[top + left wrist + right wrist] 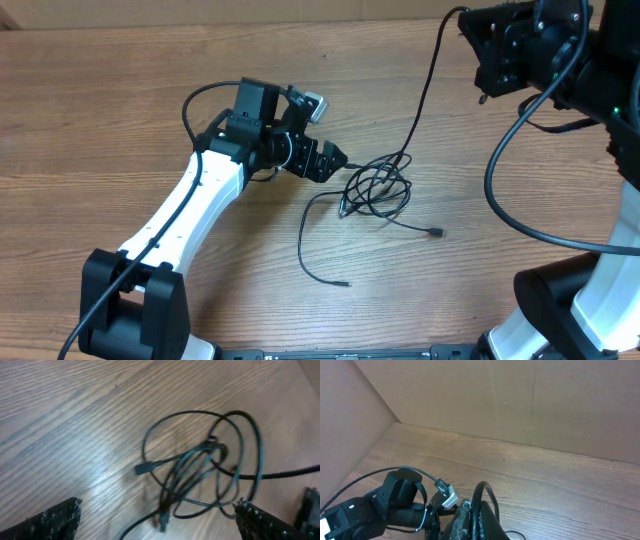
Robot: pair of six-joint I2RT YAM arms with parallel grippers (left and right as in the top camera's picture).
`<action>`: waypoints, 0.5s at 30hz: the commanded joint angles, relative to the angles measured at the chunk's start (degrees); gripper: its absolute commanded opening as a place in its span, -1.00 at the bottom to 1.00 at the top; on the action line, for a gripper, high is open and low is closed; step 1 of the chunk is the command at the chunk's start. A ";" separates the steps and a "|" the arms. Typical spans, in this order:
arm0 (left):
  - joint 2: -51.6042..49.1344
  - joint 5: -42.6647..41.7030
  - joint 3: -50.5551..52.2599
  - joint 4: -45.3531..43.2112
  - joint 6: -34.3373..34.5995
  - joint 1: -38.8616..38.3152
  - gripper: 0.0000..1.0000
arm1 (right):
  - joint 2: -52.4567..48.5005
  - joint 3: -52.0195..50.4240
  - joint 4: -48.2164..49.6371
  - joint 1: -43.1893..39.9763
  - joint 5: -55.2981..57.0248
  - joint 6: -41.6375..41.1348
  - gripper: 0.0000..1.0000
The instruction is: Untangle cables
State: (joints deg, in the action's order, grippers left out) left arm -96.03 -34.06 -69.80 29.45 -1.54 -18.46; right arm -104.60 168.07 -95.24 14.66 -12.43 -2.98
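At bench [100,120] centre: cables [375,188] lie in a loose tangle | left claw [338,160] spread wide, empty, at their 9 o'clock | right claw [464,519] clenched on one raised strand, at 1 o'clock

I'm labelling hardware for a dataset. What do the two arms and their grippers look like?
Both arms have white, rounded link shells and black joints and bases. The left arm carries a black cable along its link; a thick black cable loops off the right arm. The left gripper is black, its jaws rough-textured.
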 commanded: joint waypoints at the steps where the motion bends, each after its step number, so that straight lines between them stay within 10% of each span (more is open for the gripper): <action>1: -0.20 -7.43 -0.96 0.13 -3.02 -1.75 0.99 | 1.73 1.40 0.07 -0.26 0.79 -0.04 -0.93; 15: -0.24 -4.24 -0.42 0.61 -4.50 -9.20 0.99 | 1.73 1.40 -1.55 -0.26 -0.50 -0.02 -0.93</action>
State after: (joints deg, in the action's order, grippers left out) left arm -96.03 -39.79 -69.80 29.74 -4.71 -26.04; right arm -104.60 168.07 -97.01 14.66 -12.53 -3.01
